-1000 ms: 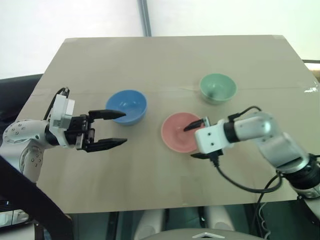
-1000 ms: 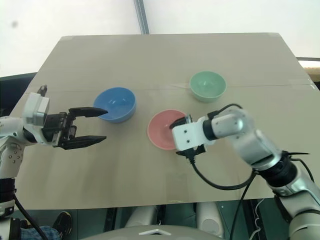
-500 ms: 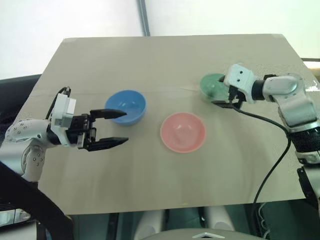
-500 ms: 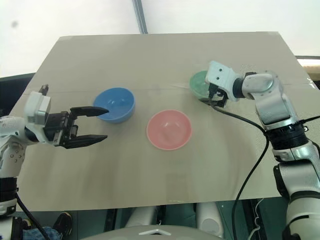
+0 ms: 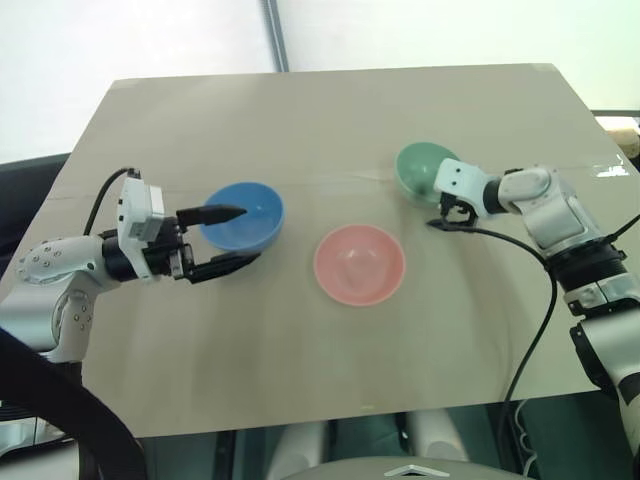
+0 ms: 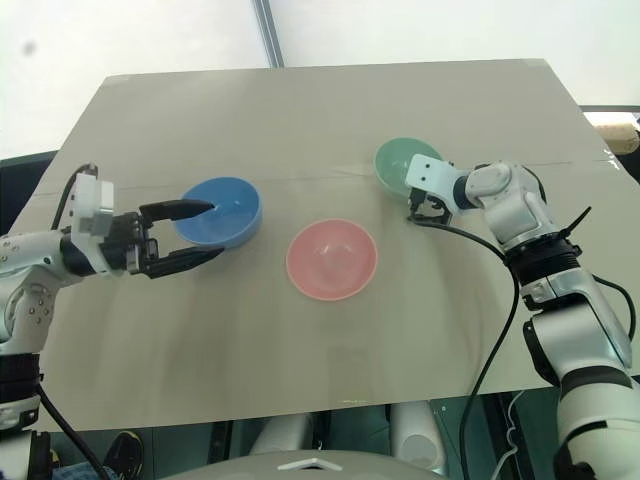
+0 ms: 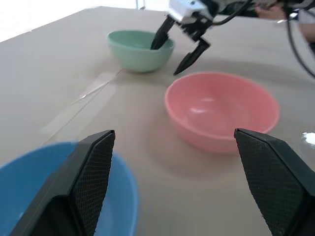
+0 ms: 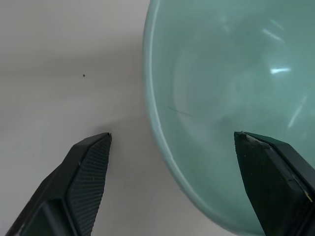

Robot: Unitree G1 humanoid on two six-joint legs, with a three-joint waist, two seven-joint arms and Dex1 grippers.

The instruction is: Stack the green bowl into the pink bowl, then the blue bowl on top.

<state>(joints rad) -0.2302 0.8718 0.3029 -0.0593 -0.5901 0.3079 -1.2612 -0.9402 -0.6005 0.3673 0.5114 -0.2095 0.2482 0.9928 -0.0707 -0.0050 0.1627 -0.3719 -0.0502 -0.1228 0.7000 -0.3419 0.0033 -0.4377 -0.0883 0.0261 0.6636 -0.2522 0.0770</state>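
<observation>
Presently the table [image 5: 330, 130] carries three separate bowls, the pink bowl [image 5: 359, 264] central as receiver, while the right gripper [image 7: 178, 46], jaws wide and empty, straddles the green bowl [image 5: 420, 168] rim for pickup and the left gripper [image 5: 222, 240], likewise spread and empty, brackets the blue bowl [image 5: 243, 214].

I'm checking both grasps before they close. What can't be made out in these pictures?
- Green bowl: far rim cut off by the right wrist view's edge.
- Blue bowl: cut off at the left wrist view's bottom, partly behind a finger.
- Right gripper: too small in the eye views to judge contact with the green bowl.
</observation>
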